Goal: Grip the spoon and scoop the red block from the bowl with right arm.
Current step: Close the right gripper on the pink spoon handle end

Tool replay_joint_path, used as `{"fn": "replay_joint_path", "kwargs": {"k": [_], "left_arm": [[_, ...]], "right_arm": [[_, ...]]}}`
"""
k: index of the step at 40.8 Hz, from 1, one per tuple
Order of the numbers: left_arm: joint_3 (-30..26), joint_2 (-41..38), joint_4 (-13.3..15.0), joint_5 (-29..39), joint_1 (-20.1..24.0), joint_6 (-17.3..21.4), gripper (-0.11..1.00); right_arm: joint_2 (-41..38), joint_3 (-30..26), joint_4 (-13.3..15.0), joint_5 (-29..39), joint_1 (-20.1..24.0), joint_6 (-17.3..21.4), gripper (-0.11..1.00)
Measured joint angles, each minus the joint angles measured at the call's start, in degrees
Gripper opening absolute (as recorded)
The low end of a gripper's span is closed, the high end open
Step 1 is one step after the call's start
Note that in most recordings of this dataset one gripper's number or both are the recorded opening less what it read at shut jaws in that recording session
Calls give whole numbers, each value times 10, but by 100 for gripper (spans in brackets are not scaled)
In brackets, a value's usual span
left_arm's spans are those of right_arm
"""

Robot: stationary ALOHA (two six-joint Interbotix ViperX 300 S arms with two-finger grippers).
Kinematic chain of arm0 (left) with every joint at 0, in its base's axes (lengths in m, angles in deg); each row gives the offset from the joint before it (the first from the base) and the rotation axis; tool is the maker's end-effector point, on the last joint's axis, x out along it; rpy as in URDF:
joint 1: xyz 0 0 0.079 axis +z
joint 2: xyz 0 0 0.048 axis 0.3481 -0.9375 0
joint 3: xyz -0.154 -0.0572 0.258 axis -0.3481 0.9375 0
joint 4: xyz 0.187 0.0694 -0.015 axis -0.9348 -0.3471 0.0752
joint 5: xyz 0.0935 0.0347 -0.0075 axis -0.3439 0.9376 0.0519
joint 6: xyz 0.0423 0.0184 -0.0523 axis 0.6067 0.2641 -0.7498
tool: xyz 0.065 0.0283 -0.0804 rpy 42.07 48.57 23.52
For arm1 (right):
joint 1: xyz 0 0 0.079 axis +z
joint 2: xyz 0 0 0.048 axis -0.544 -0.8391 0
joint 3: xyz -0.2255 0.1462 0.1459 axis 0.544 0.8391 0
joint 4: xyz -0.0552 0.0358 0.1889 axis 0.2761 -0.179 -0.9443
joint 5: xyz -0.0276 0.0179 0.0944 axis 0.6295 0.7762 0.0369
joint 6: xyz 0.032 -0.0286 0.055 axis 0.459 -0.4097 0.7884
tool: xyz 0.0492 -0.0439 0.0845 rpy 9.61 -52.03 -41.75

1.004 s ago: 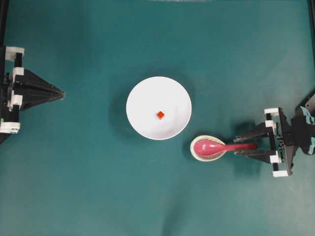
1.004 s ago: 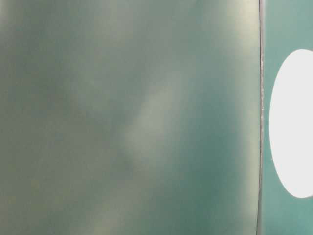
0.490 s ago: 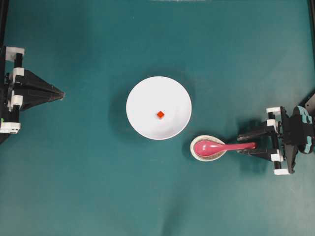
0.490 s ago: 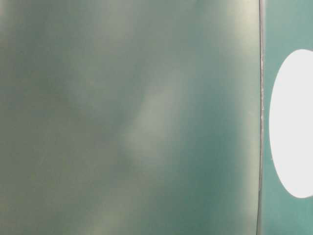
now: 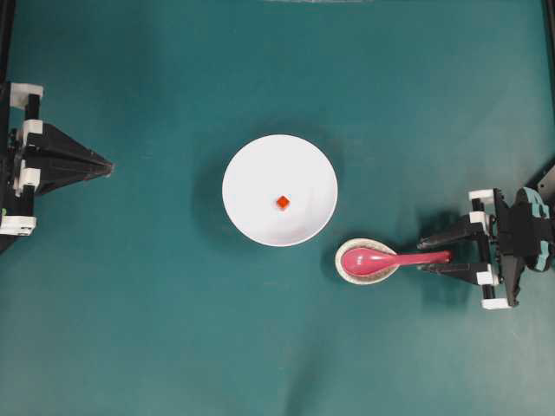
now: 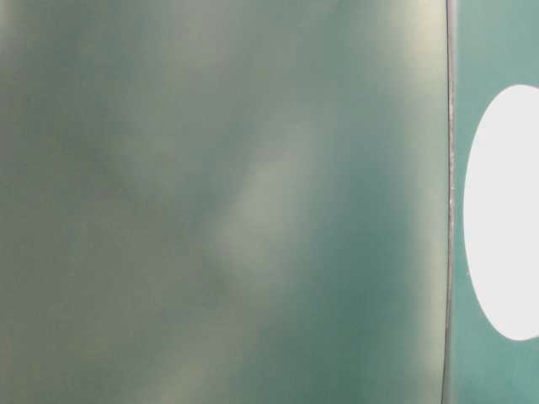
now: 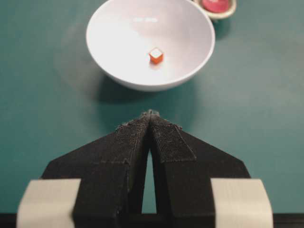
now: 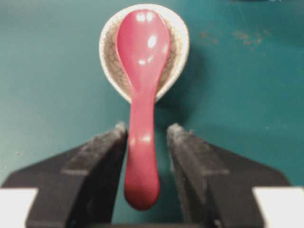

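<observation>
The right gripper stands with its jaws spread wide and the handle of the spoon running straight down the gap between them. In the right wrist view there is a sliver of green on either side of the pink handle, so the pads are flanking it without pressing it; nothing is held yet. The handle's rounded end lies well inside the jaws, back toward the wrist, while the deep oval of the spoon sits just ahead of the fingertips, cradled in the speckled spoon rest.

Beyond that rest and off to one side of the gripper's line lies the bowl, with the red block lying at its middle, untouched. Across the table the left gripper is parked with its tips pressed together, pointing at the bowl from the far side and holding nothing.

This looks like the end of the approach, the grasp itself being the step in hand. The next move, I'd judge, calls for a plain squeeze on the handle, kept centred so the glossy handle doesn't slide or twist out. After that comes a lift clear of the rest and a swing over to the bowl, keeping the spoon level enough to get under so small a cube.
</observation>
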Motion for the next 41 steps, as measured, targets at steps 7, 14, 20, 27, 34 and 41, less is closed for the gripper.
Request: {"fn": "replay_joint_path", "kwargs": {"k": [7,14,20,27,34,41], "left_arm": [[0,0,-1,0,0,0,0],[0,0,0,0,0,0,0],[0,0,0,0,0,0,0],[-1,0,-1,-2,0,2,0],[0,0,-1,-2,0,1,0],[0,0,-1,-3,0,1,0]], "right_arm": [[-1,-1,0,0,0,1,45],[-1,-2,0,0,0,0,39],[-1,-3,0,-1,-1,1,36],[-1,-3,0,-1,-1,1,36],[-1,-3,0,-1,0,1,36],[-1,-3,0,0,-1,1,33]]}}
